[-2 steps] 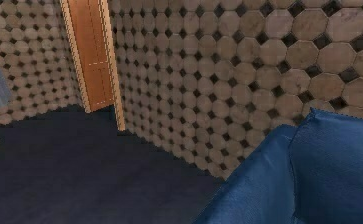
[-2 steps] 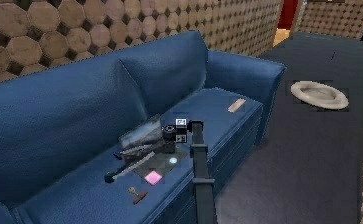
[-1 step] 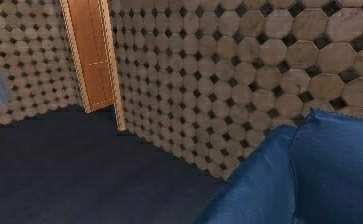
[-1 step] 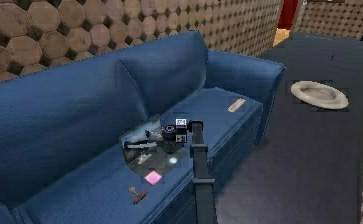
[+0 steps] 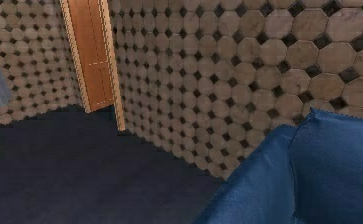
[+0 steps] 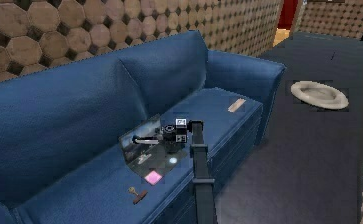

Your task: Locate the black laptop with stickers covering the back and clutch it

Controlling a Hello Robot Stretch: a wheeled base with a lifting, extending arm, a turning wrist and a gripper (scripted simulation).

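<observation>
Blue padded sofa (image 6: 79,100), centre-left. Dark flat slab (image 6: 139,165) with pink patch on seat. Hand (image 6: 143,140) near it; grip and load cannot be told. Bare dark floor (image 6: 309,160), lower right.

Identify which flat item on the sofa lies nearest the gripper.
The dark one with a pink patch, by the gripper; the tan one lies a cushion away.

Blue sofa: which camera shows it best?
The arm side view. There the blue sofa shows its backrest, seat cushions and front. The forward view catches one blue corner of it at the lower right.
</observation>
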